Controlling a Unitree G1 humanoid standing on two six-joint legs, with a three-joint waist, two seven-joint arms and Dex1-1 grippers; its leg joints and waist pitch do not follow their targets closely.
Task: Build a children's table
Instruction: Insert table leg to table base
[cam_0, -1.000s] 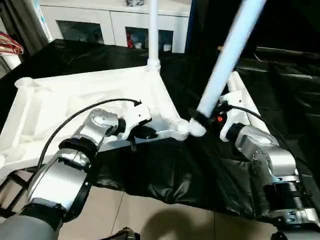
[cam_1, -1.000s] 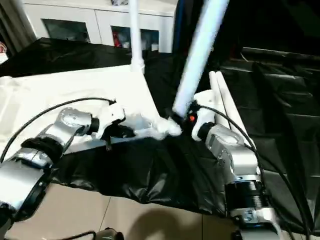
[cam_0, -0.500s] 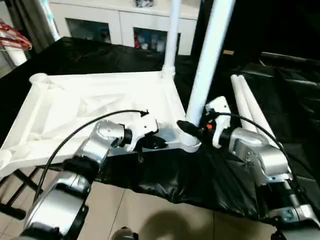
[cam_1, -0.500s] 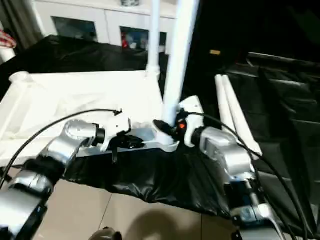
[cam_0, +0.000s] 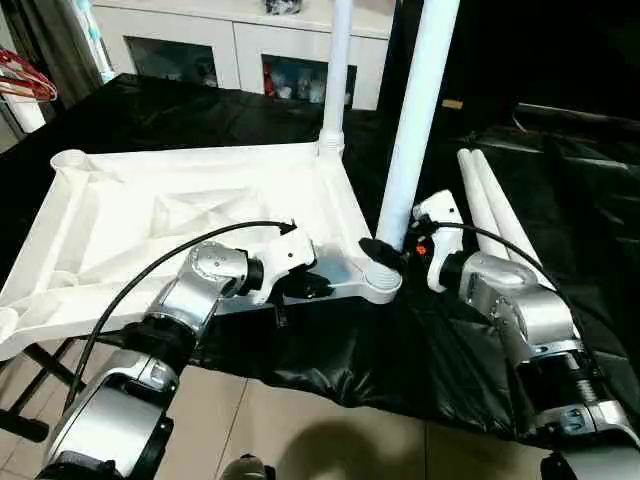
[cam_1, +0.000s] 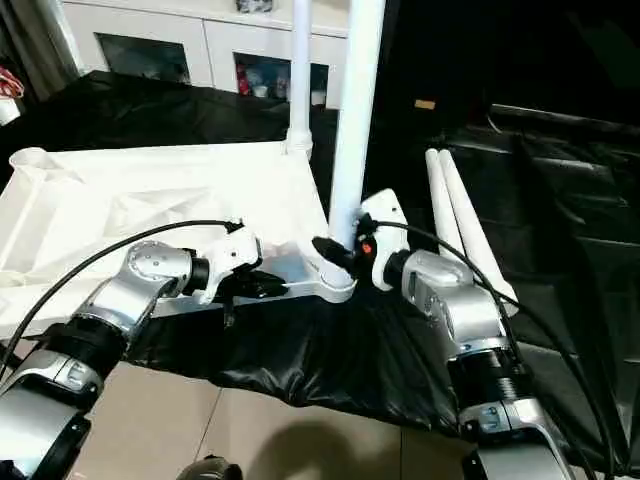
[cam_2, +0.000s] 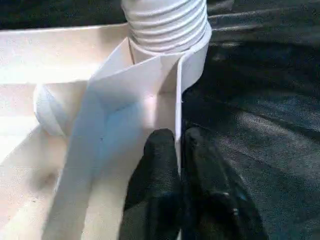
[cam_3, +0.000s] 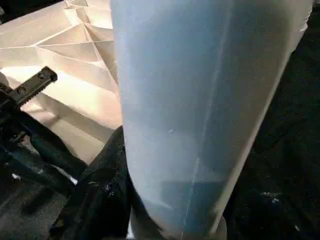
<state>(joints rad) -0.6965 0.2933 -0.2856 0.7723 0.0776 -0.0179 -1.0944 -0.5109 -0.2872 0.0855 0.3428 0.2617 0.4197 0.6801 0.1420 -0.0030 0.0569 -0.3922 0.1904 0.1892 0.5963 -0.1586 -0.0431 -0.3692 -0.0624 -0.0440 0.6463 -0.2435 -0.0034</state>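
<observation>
1. A black sheet (cam_0: 330, 350) covers the work surface; it is shiny and wrinkled, and its front edge hangs down toward the floor.
2. A white cabinet (cam_0: 240, 40) with glass doors stands behind the surface. Small things are inside, too small to tell.
3. The floor (cam_0: 300, 430) has pale tiles.
4. A red and white item (cam_0: 25, 85) lies at the far left edge, only partly seen.
5. Dark metal bars (cam_0: 30, 375) show at the lower left.

Smooth white plastic is forming the table top (cam_0: 170, 215) and its upright leg (cam_0: 412, 130), glossy crinkled black sheeting (cam_0: 330, 350) is lying beneath the grippers, and brushed silver metal is casing the forearms (cam_0: 520, 310).
</observation>
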